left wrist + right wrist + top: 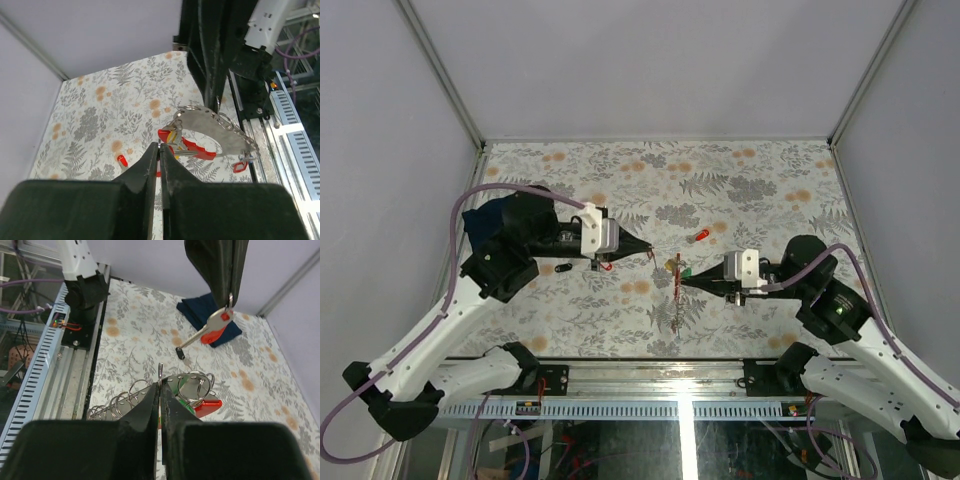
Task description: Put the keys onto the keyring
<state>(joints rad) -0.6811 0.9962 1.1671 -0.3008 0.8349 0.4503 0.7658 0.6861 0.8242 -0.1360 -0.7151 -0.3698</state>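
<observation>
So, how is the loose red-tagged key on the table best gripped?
Probably by its red tag, from straight above, jaws across its narrow width: the key lies flat, and the tag looks its thickest part.

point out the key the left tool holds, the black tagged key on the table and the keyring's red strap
held key (209, 328), right wrist view, where blade meets head
black-tagged key (564, 267), top external view, on its black tag
keyring's red strap (197, 149), left wrist view, middle of the curve
</observation>
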